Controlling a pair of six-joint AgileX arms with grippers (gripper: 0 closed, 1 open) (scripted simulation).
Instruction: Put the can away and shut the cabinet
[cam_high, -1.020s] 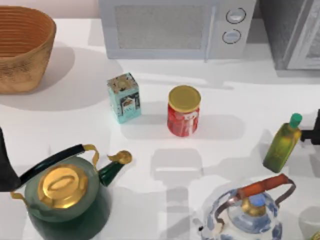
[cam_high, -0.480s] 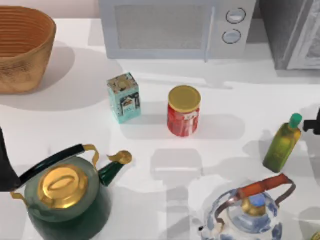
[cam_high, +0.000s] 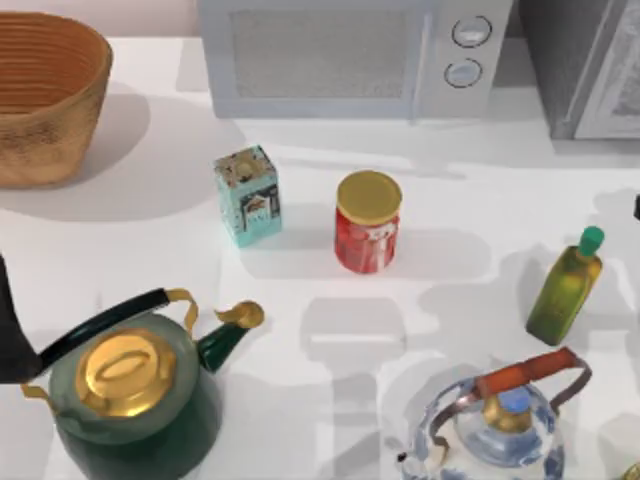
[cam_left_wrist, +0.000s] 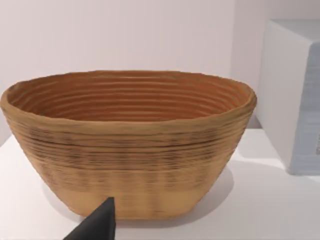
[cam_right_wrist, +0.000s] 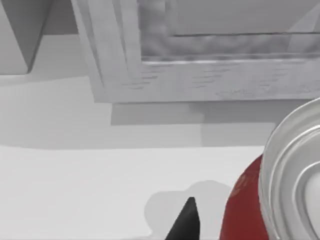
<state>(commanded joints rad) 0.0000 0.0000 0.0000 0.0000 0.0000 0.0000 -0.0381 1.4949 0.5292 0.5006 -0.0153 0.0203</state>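
Right wrist view: pincer (cam_right_wrist: 186, 220) beside can (cam_right_wrist: 280, 185)

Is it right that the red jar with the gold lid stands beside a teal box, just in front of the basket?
Not quite. The red jar does stand beside the teal box, but in front of the microwave, not the basket, which sits at the table's far left, as the top view shows.

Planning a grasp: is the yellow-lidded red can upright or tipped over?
Upright. The top view shows the can with its round yellow lid facing up and its base on the table.
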